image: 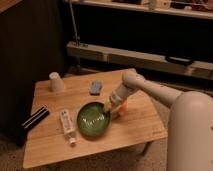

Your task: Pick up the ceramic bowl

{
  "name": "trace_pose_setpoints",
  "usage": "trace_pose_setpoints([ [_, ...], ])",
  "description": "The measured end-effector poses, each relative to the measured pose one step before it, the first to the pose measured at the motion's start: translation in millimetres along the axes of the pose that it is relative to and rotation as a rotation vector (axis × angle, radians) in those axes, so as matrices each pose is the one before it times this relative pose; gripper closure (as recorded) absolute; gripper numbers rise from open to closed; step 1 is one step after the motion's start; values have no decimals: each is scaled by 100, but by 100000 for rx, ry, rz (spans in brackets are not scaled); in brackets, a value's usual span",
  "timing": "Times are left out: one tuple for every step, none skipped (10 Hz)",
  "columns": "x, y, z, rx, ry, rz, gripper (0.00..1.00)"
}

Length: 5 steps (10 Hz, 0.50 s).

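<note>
Camera view: the ceramic bowl [93, 120] is seen near the middle of the wooden worktop [140, 127], with the gripper [112, 107] lowered at its right rim. Whether the fingers are open or closed cannot be told; the tips are masked by the wrist and an orange patch beside them. A glossy, shallow rim is judged liable to slip or tip if pinched off-centre. A white bottle [67, 126] lies just left of the bowl and could be nudged. A white upturned cup [56, 81] stands well apart.
</note>
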Motion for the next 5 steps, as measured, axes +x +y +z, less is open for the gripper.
trace_pose_setpoints([
  [-399, 1435, -1370, -2427, -1087, -829, 90],
  [-233, 874, -684, -1627, -624, -700, 90],
  [21, 669, -299, -1641, 283, -678, 90],
  [10, 1081, -384, -1129, 575, -1051, 90],
  [30, 1427, -636, -309, 595, -1758, 90],
])
